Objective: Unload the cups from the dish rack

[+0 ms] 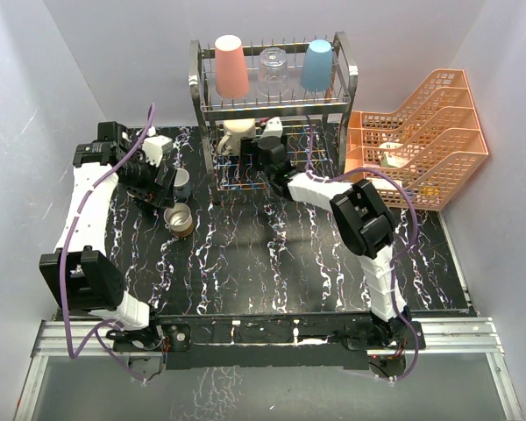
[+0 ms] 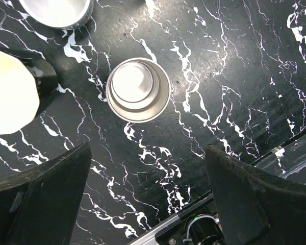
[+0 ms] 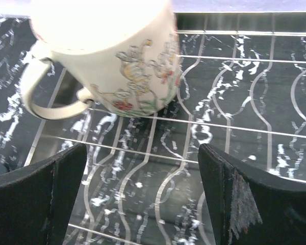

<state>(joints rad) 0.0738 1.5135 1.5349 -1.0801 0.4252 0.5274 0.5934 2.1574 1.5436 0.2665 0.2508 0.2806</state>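
Your left gripper [image 2: 148, 153] hangs wide open above the metallic cup [image 2: 137, 89]; your right gripper [image 3: 143, 153], also wide, faces the cream mug [image 3: 107, 66] in the dish rack [image 3: 229, 127].

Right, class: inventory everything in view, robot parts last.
salmon-pink tumbler: one, pink, upper tier, left.
clear glass: one, transparent, upper tier, middle.
light-blue tumbler: one, blue, upper tier, right.
decorated cream mug: one, cream, lower tier.
brownish metal cup: one, brownish, table, left.
small grey cup: one, grey, beside it.
black cup with cream inside: one, black, table, left.
chrome wire dish rack: one, silver, far centre.
orange plastic lattice trays: one stack, orange, right of rack.
black marbled table: one, under everything.
left gripper: one, black, open, over metal cup.
right gripper: one, black, open, facing mug.
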